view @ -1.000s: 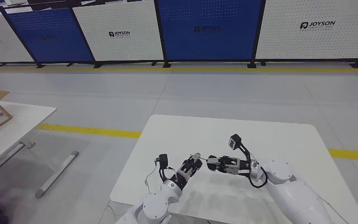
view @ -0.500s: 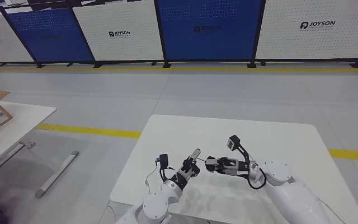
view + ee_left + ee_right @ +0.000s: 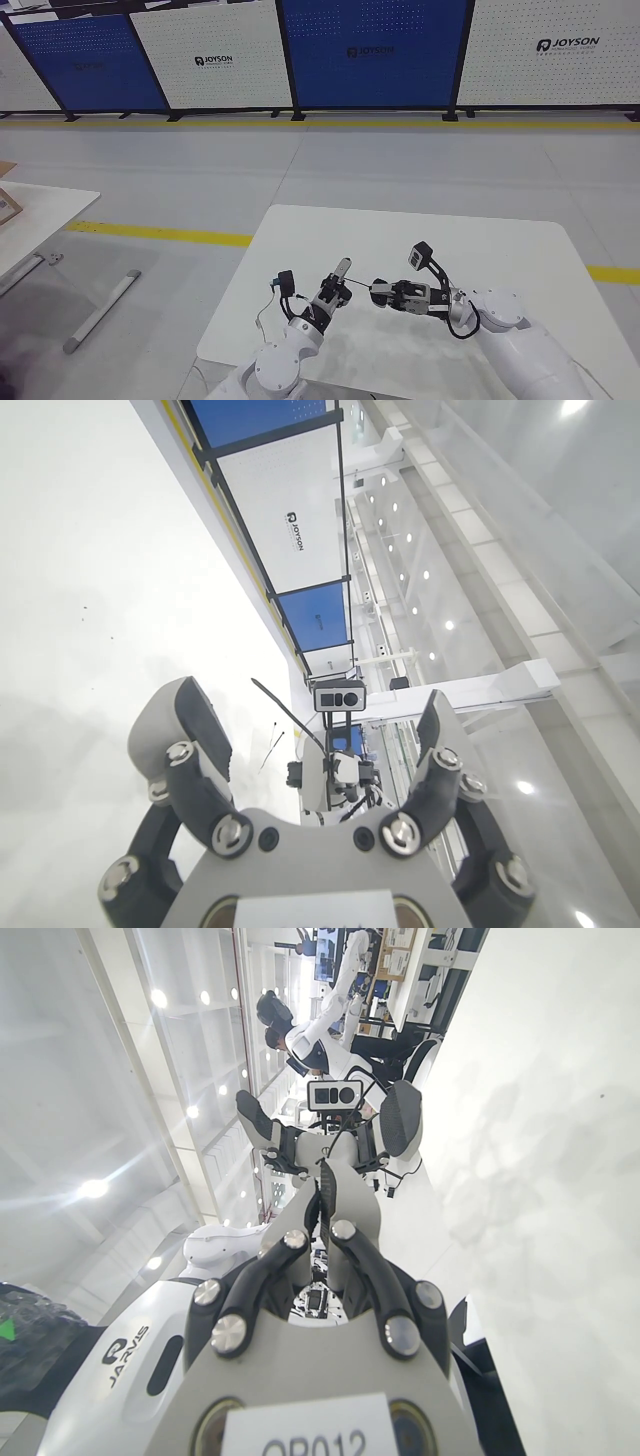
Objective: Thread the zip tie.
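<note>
My right gripper (image 3: 320,1178) is shut on a thin black zip tie (image 3: 287,712), whose free end sticks out past its tip toward my left gripper. In the top view the right gripper (image 3: 376,292) is held well above the white table (image 3: 480,250), near its front left. My left gripper (image 3: 320,720) faces it from a short way off, held level, open and holding nothing; in the top view the left gripper (image 3: 340,272) is just left of the right one. From the right wrist view, the left gripper's pads (image 3: 400,1123) stand wide on either side of the tie's strand (image 3: 334,1140).
A second black zip tie (image 3: 272,745) lies loose on the table beyond the grippers. The table's left edge is close to the left arm. Blue and white partition panels (image 3: 370,50) stand far behind, across the floor.
The left gripper, shut near the right gripper's tip a second ago, has opened and swung up and slightly left. The right gripper has barely moved and keeps the tie.
</note>
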Robot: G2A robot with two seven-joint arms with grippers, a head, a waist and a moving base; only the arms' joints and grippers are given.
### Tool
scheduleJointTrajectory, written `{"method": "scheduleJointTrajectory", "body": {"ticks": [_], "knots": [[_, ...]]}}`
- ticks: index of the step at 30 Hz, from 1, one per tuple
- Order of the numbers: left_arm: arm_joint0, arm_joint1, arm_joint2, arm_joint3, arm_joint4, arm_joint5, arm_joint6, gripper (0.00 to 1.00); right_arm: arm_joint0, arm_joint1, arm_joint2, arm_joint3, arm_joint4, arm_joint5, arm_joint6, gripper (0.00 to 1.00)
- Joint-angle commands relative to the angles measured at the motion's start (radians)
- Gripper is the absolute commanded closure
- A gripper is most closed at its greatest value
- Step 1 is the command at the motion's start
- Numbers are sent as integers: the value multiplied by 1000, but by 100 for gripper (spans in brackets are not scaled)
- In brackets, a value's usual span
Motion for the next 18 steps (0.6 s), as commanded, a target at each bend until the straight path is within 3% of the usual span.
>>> {"method": "scheduleJointTrajectory", "body": {"ticks": [1, 5, 13, 18], "knots": [[-4, -1, 2, 3, 2, -3, -22, 0, 0, 0, 0, 0, 0, 0, 0, 100], [6, 0, -8, -2, -5, -36, -54, 0, 0, 0, 0, 0, 0, 0, 0, 100], [6, 0, -7, -2, -6, -37, -56, 0, 0, 0, 0, 0, 0, 0, 0, 100], [8, -1, -2, 14, 8, -54, -98, 0, 0, 0, 0, 0, 0, 0, 0, 100]]}}
